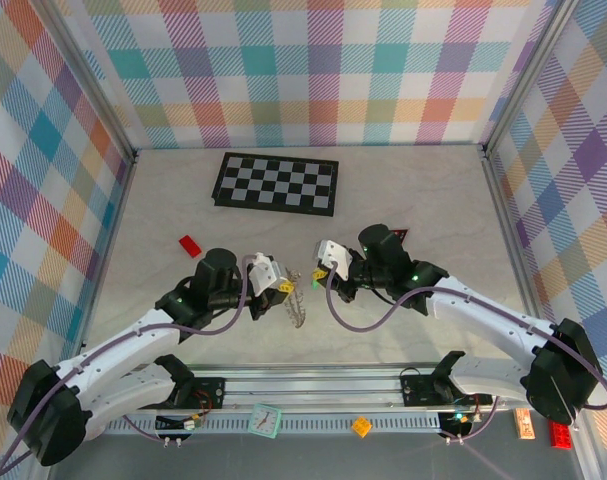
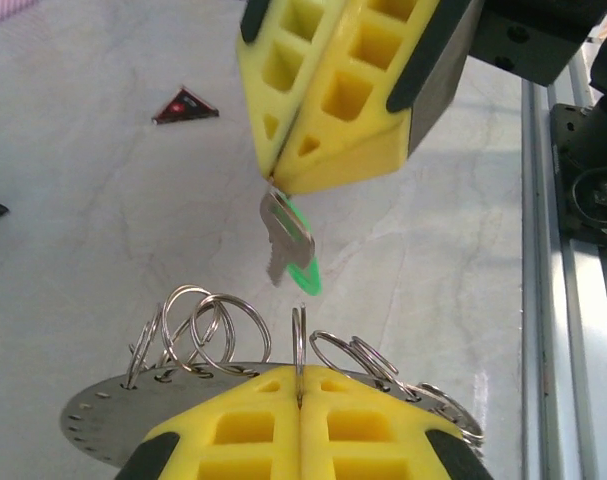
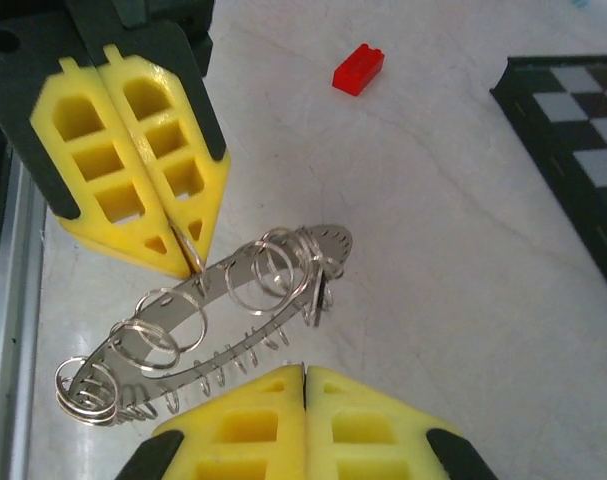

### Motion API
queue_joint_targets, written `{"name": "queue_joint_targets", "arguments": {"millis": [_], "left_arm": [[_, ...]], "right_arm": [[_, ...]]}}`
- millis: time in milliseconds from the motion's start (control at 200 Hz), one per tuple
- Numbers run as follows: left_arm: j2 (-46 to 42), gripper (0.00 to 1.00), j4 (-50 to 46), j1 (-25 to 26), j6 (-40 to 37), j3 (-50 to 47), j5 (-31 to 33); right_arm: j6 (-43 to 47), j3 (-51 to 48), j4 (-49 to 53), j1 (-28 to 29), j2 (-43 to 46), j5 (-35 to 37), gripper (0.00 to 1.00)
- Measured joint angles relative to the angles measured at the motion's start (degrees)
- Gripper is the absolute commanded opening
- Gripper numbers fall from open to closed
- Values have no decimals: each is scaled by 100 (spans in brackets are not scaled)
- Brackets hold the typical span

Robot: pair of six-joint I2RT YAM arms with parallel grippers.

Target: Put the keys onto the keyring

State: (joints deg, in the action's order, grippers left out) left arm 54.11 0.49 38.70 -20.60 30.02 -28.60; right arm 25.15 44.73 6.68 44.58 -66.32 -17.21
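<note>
Near the front of the worktop (image 1: 413,200), the keyring (image 3: 178,303), a flat grey ring fringed with wire loops, is held tilted by the left claw (image 2: 300,392), clenched on one loop. Opposite, the right claw (image 2: 275,182) grips a silver, green-headed key (image 2: 279,235) just above those loops.

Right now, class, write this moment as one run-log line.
left gripper: shut on keyring loop | right gripper: shut on green-headed key | key: near loop, not touching, not yet threaded
</note>
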Motion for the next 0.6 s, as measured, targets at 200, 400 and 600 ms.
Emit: {"name": "queue_joint_targets", "arguments": {"millis": [200, 400, 600], "left_arm": [[249, 0, -188, 37, 424, 83, -103], [426, 0, -238, 66, 756, 116, -181], [553, 0, -251, 68, 872, 197, -247]], "right_arm": [[678, -210, -361, 13, 9, 0, 0], [1099, -444, -448, 131, 9, -7, 0], [1270, -479, -490, 201, 9, -125, 0]]}}
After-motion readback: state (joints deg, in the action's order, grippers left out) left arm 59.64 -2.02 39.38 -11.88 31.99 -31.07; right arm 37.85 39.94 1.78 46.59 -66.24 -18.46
